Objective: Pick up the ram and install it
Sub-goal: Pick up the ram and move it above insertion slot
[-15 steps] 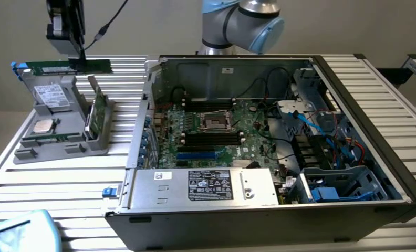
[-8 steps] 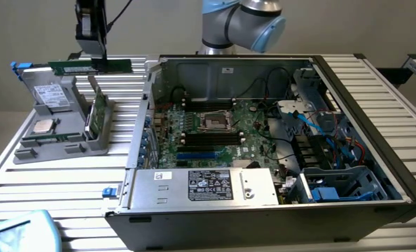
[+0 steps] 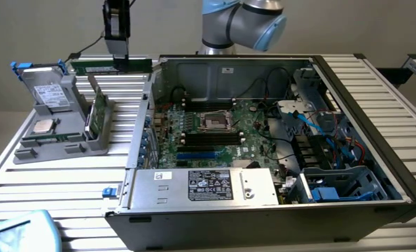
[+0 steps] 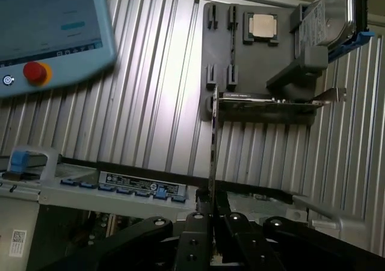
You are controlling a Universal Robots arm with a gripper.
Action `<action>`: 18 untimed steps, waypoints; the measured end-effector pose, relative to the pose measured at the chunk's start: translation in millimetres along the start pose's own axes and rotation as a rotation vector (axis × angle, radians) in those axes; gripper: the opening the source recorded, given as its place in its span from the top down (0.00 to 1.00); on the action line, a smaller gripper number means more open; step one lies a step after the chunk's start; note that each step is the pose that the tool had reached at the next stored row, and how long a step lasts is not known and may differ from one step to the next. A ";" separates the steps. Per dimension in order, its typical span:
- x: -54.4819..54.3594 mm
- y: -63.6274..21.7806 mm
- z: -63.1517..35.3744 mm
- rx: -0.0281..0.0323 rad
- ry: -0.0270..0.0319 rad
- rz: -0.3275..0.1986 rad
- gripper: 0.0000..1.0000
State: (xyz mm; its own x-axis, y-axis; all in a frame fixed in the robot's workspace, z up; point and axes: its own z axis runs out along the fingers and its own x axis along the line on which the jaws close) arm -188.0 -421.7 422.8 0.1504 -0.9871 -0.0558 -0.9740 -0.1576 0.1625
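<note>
The tool (image 3: 120, 62) is pinched narrow on the ram (image 3: 92, 67), gripping its long edge near the middle and holding it level above the tabletop (image 3: 54, 178), beside the computer case (image 3: 264, 226). The stick looks light, stiff and thin, and probably fragile at its chips, so its edges are the place to hold it.

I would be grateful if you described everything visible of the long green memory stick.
The ram is a long, narrow, thin green circuit-board stick with darker chips along its face. It is lifted off the slatted metal table, level and on edge, so the wrist view sees it as a thin line. The black gripper is shut on it near its middle; nothing else touches it. It hangs higher than the grey parts holder, beside the open computer case.
</note>
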 end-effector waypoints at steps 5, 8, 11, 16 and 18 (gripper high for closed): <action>3.8 -22.1 -3.9 0.0000 0.0000 0.000 0.86; 6.1 -35.2 -6.2 0.0000 0.0001 0.000 0.86; 8.3 -48.4 -8.5 0.0000 0.0000 0.000 0.86; 12.2 -70.7 -12.4 0.0000 0.0000 0.000 0.86; 13.7 -79.5 -13.9 0.0000 0.0000 0.000 0.86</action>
State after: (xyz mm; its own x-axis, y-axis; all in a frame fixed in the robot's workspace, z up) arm -106.1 -423.2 422.8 0.1504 -0.9871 -0.0558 -0.9741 -0.1576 0.1625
